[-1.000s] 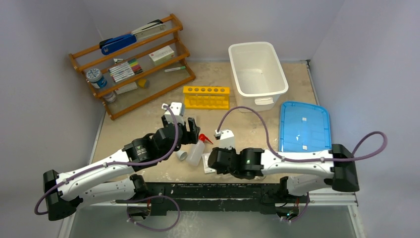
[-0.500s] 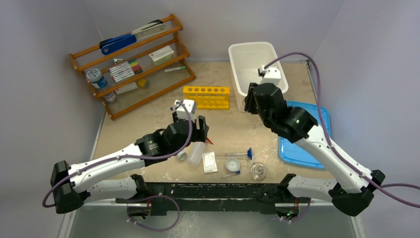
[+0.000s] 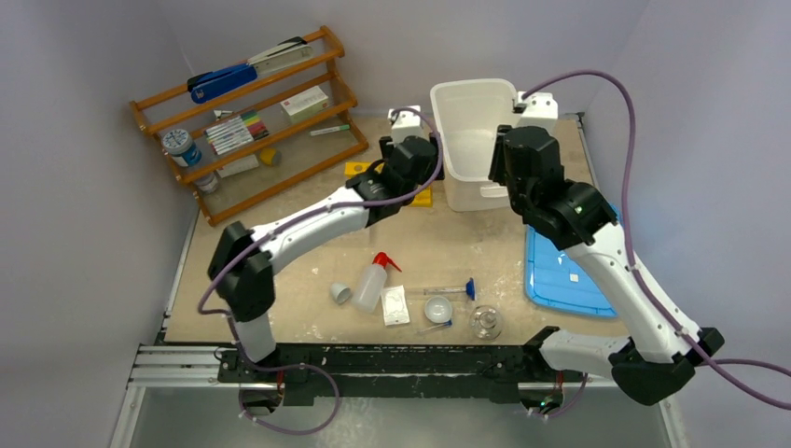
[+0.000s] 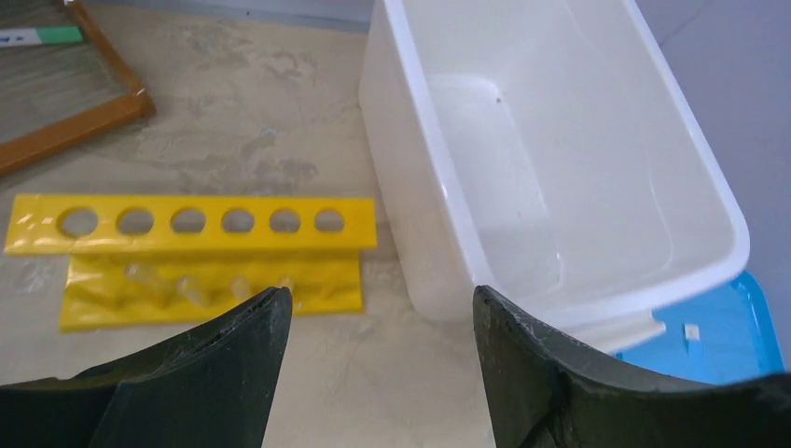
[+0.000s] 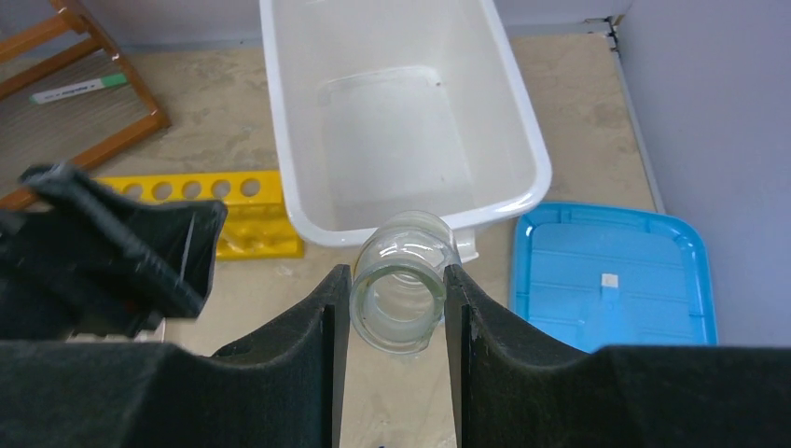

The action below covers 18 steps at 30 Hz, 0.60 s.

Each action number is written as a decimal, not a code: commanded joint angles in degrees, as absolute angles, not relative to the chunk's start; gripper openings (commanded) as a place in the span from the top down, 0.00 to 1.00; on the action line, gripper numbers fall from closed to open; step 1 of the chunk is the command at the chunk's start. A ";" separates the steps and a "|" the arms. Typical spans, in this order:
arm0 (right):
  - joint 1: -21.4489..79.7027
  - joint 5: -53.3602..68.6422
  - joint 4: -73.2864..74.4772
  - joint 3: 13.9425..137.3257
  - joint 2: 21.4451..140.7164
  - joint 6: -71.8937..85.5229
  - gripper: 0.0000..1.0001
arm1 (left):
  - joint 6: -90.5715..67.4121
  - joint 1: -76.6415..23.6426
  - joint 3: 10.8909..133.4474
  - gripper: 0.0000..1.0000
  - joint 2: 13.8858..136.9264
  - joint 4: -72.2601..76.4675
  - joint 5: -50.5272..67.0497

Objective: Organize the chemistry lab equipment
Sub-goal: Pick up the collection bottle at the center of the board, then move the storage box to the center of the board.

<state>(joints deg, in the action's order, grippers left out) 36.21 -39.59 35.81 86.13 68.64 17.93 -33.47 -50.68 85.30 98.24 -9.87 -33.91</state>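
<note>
Clear glass flask pinched in right claw, mouth facing wrist camera, long axis along fingers, base toward white bin; held above counter at bin's near rim. Left claw spread wide between yellow rack and bin. Blue lid flat alongside.

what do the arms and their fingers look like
The left arm and right arm match: white links, black joints, black bases. A purple cable loops along each, and a white camera box sits on each wrist. The fingers are broad and matte black.
</note>
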 commanded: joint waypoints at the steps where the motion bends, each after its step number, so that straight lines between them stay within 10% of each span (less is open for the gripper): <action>1: 35.12 -43.39 35.66 88.58 64.03 15.91 0.95 | -35.01 -47.92 97.99 0.30 106.75 -8.78 -31.56; 18: 34.70 -44.82 38.17 84.74 57.40 16.34 0.96 | -37.88 -46.20 113.62 0.52 124.46 -10.69 -20.23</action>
